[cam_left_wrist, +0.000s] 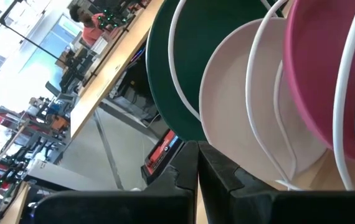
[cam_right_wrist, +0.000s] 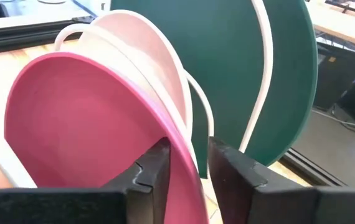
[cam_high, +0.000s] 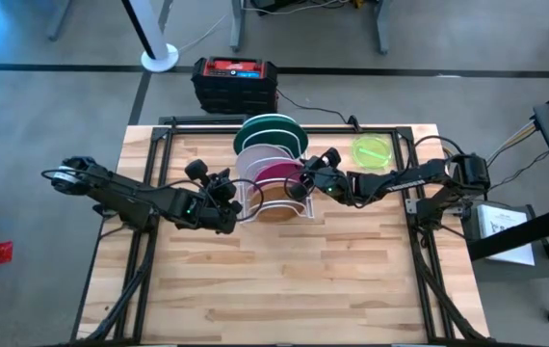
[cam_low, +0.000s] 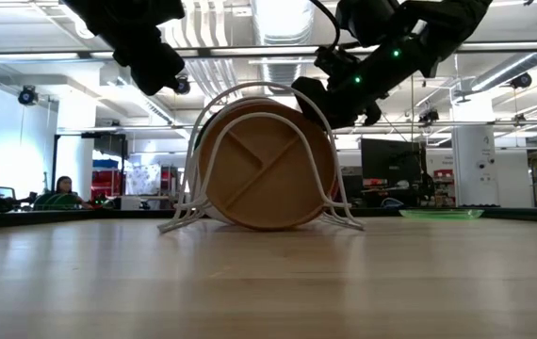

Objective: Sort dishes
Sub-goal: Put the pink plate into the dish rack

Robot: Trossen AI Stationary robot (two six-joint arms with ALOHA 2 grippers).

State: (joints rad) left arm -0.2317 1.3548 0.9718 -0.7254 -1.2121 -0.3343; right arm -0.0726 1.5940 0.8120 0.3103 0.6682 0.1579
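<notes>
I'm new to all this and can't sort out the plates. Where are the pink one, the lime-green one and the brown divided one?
magenta pink plate [cam_right_wrist: 84,124], right wrist view, its inner face.
lime-green plate [cam_high: 372,151], high view, its centre.
brown divided plate [cam_low: 264,169], low view, where the dividers meet.

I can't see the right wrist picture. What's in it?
The right hand straddles the rim of the pink plate standing in the white wire rack. Behind it stand a white plate and a dark green plate.
</notes>
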